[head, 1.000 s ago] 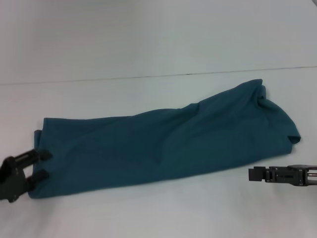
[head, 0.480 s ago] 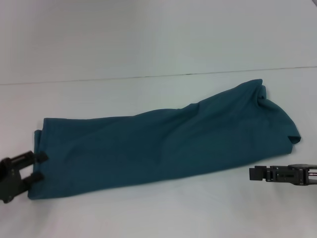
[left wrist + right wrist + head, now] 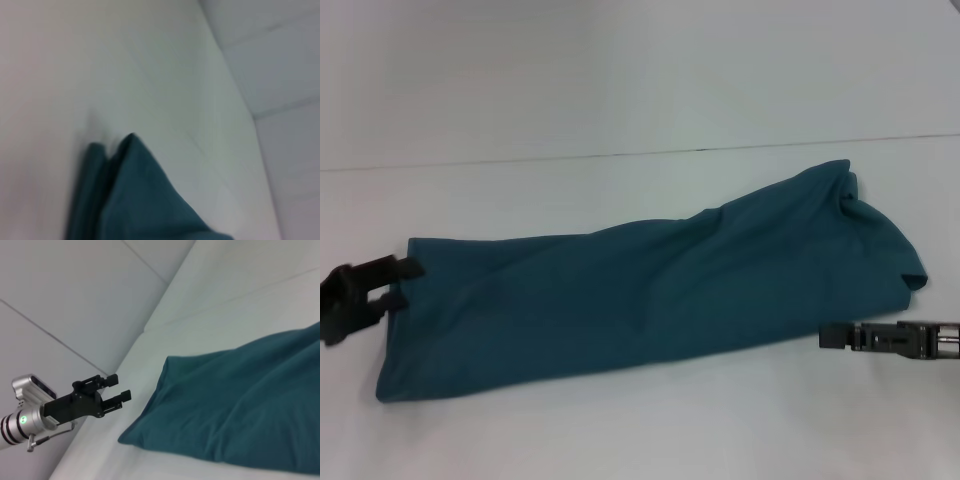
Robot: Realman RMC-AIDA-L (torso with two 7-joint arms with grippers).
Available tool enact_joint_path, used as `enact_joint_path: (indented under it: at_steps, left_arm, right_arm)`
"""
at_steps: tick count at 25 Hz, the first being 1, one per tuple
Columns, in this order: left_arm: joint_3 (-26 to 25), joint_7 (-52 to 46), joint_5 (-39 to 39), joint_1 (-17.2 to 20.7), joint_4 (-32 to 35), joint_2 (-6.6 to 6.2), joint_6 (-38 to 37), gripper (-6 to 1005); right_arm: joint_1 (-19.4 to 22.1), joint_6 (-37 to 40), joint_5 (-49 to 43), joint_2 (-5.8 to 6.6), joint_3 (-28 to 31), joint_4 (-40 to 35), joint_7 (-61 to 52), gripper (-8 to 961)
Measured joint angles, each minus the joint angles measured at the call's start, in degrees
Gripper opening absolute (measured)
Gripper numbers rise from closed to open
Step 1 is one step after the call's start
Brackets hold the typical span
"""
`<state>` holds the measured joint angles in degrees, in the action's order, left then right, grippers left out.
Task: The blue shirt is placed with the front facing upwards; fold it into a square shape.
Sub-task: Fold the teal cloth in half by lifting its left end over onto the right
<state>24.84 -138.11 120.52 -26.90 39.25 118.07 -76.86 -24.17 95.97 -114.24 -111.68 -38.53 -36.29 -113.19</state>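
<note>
Since the earlier frames the left claw [image 3: 388, 283] is rising along the shirt's end toward its far corner; the right claw [image 3: 830, 338] is barely shifting. The blue shirt [image 3: 650, 295] is lying on the desk [image 3: 620, 90] as a long band, its long axis running between the claws. Left claw is standing open, empty, fingertips just above the short edge directly ahead. Right claw is sitting just off the opposite end's near edge; its finger state cannot be told.
</note>
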Motion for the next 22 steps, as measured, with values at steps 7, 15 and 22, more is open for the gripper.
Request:
enact_joint_path:
  at_steps: [7, 15, 22]
  left_arm:
    - [2.7, 3.1, 6.7, -3.3, 2.8, -1.60, 0.9, 628]
    - [5.1, 6.7, 7.9, -3.5, 2.5, -1.52, 3.5, 630]
    - [5.3, 4.8, 10.0, -4.5, 2.1, -1.62, 4.2, 673]
  right_arm:
    - [-0.8, -0.3, -0.1, -0.10, 0.7, 0.0, -1.1, 656]
    - [-0.8, -1.3, -0.3, -0.08, 1.5, 0.2, -1.1, 655]
    - [-0.7, -1.6, -0.3, 0.05, 1.6, 0.6, -1.2, 655]
